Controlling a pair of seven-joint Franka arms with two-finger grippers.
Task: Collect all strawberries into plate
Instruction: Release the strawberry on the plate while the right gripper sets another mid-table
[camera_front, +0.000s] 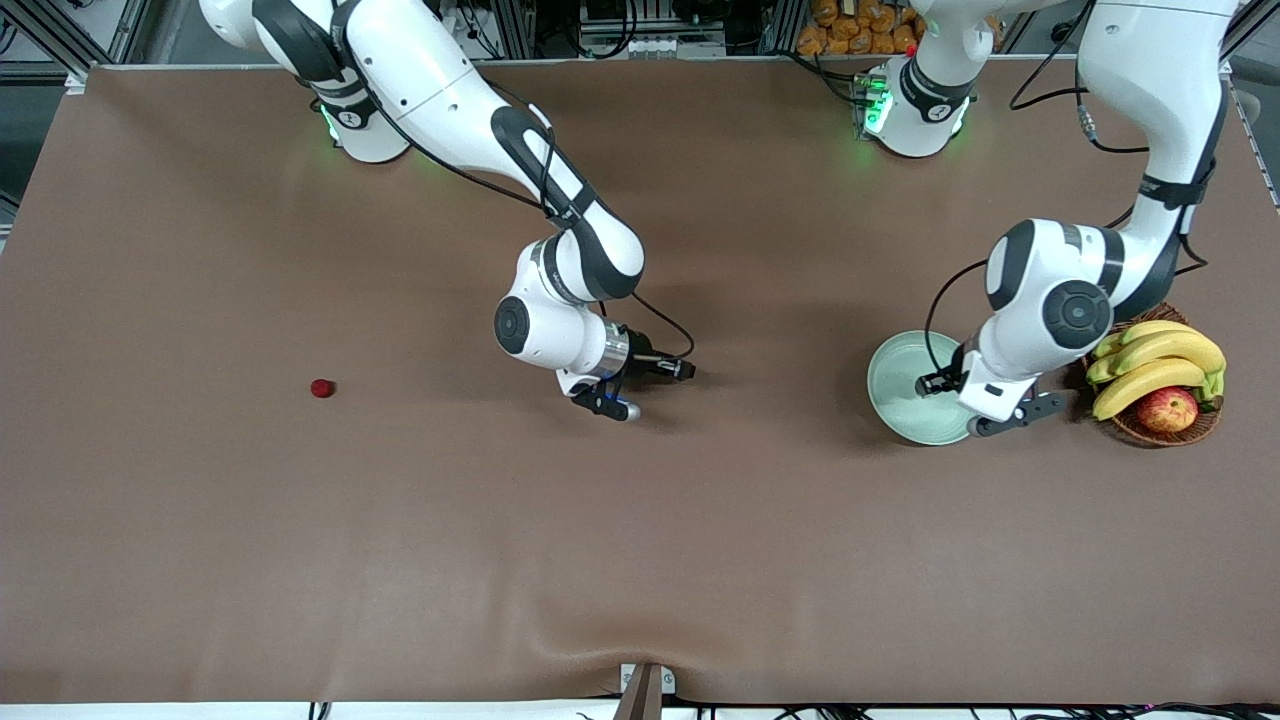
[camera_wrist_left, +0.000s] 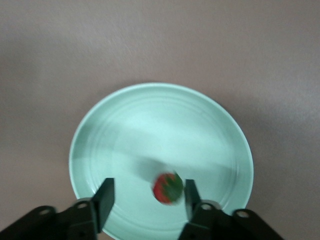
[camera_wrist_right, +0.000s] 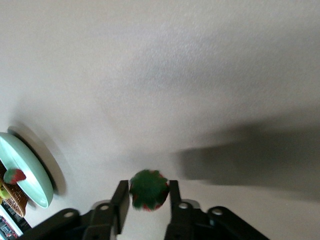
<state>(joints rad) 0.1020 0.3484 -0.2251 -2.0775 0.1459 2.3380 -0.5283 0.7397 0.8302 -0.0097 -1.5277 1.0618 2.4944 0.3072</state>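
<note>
Hovering over the plate (camera_wrist_left: 100, 130), the left gripper (camera_wrist_left: 147, 197) has its fingers spread, a strawberry (camera_wrist_left: 167, 188) lying below. The right gripper (camera_wrist_right: 146, 192) pinches a second berry (camera_wrist_right: 148, 190) above the worktop (camera_front: 640, 540); a third (camera_front: 322, 388) lies toward the right arm's end.

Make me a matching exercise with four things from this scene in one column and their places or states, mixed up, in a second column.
Column A
1. left hand
2. right hand
3. lone strawberry
4. apple

Column B
a. in the basket, beside the bananas
b. over the plate, fingers apart
c. closed on a strawberry
d. on the bare table, toward the right arm's end

Pairs: 1-b, 2-c, 3-d, 4-a
</note>
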